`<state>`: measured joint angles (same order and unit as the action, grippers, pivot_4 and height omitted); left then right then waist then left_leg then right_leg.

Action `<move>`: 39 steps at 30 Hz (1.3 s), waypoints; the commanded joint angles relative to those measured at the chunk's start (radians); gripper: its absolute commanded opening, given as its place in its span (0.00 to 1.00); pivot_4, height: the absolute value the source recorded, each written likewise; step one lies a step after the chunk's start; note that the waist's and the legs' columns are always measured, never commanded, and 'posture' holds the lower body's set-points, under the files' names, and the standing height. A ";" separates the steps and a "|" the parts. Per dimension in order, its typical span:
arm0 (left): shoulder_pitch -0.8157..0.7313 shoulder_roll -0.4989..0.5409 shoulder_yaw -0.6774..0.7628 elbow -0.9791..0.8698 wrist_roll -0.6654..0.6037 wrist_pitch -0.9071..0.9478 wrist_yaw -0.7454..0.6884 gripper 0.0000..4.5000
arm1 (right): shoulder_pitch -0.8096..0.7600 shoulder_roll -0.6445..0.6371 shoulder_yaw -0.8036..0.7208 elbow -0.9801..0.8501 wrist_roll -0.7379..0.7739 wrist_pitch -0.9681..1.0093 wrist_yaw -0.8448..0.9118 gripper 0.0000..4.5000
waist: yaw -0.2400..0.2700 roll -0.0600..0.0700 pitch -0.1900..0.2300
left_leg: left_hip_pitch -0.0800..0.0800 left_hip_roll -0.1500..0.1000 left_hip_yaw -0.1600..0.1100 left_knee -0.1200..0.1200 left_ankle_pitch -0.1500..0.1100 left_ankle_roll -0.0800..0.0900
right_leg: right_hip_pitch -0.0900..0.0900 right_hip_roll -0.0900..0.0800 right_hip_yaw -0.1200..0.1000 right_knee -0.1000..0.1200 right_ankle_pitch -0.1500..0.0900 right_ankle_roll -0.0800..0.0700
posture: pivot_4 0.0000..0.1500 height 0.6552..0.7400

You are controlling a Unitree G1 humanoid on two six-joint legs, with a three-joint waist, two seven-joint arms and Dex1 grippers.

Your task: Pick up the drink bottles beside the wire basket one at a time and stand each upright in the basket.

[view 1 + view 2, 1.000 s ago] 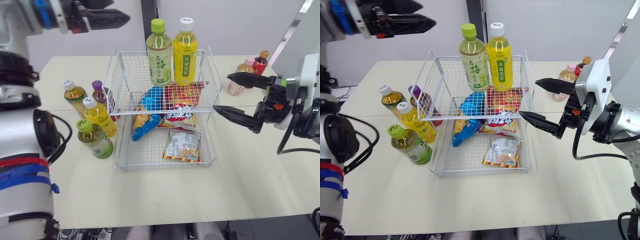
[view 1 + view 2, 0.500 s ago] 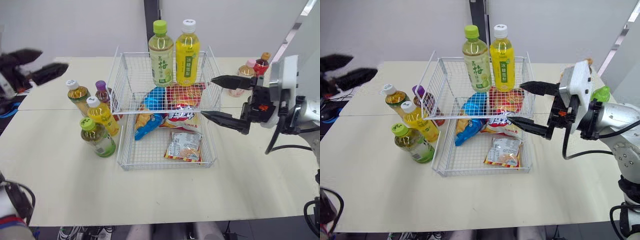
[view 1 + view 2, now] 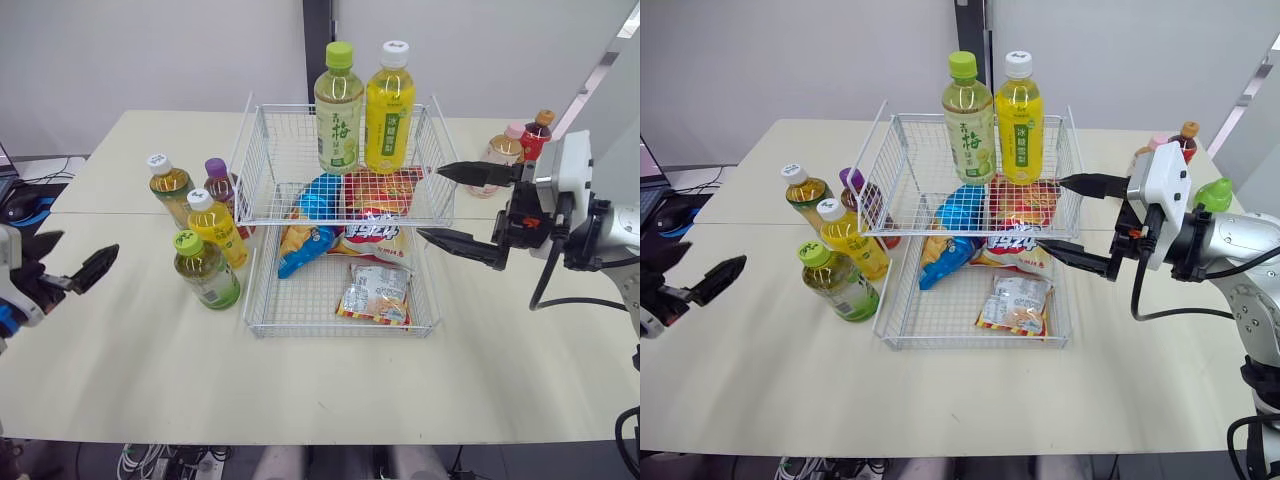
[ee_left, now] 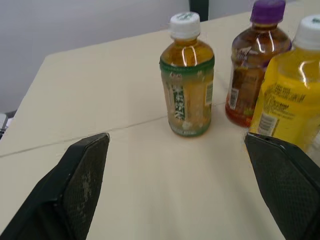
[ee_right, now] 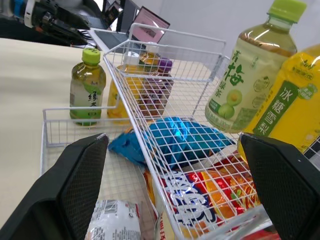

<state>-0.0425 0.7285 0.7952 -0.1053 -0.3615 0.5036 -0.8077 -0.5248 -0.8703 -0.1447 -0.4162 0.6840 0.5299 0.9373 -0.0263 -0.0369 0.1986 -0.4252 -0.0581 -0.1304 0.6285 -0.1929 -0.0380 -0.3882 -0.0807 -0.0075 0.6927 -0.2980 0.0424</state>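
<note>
A white two-tier wire basket [image 3: 345,332] stands mid-table. Upright on its upper tier are a green-capped tea bottle [image 3: 338,108] and a yellow bottle [image 3: 389,105]. Left of the basket stand several bottles: an amber tea [image 3: 170,190], a purple-capped one [image 3: 217,184], a yellow one [image 3: 216,230] and a green-capped one [image 3: 206,272]. My left gripper [image 3: 68,262] is open, low over the table's left side, apart from them; its wrist view faces the amber tea [image 4: 188,87]. My right gripper [image 3: 432,203] is open at the basket's right wall, holding nothing.
Snack bags lie in the basket: a blue bag [image 3: 312,203], a red bag [image 3: 378,190] and a pale packet [image 3: 375,296] on the lower tier. A pink-capped bottle [image 3: 503,152] and a red bottle [image 3: 539,127] stand at the back right. A laptop [image 5: 149,25] sits beyond the left.
My left arm has dropped from high at the back left to low beside the table's left side, still open. The right gripper has barely moved at the basket. The camera has shifted.
</note>
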 commanded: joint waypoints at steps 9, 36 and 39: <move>0.035 0.012 -0.006 -0.020 -0.064 -0.052 0.071 1.00 | -0.017 0.046 0.006 0.015 -0.037 -0.072 0.019 1.00 | -0.003 0.000 0.000 | 0.000 0.000 0.001 -0.001 0.000 0.000 | 0.000 0.000 0.000 0.000 0.000 0.000 | 1.00 1.00; -0.508 0.108 -0.309 0.420 -0.021 -0.071 0.166 1.00 | 0.016 0.166 0.036 -0.098 0.028 -0.031 -0.043 1.00 | -0.005 0.000 0.000 | 0.000 0.001 -0.001 -0.001 0.000 0.000 | 0.000 0.007 -0.001 0.000 0.000 0.000 | 1.00 1.00; -0.627 0.104 -0.364 0.529 0.001 -0.081 0.172 1.00 | 0.009 0.176 0.042 -0.096 0.024 -0.031 -0.045 1.00 | -0.004 0.000 0.000 | 0.000 0.001 -0.001 -0.001 0.000 0.000 | 0.000 0.007 -0.001 0.000 0.000 0.000 | 1.00 1.00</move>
<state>-0.6193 0.8050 0.4468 0.3969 -0.3756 0.4482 -0.6408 -0.4992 -0.6966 -0.0938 -0.4954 0.6909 0.5049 0.8980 -0.0307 -0.0371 0.1983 -0.4252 -0.0577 -0.1318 0.6277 -0.1928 -0.0382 -0.3882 -0.0734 -0.0087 0.6931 -0.2978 0.0425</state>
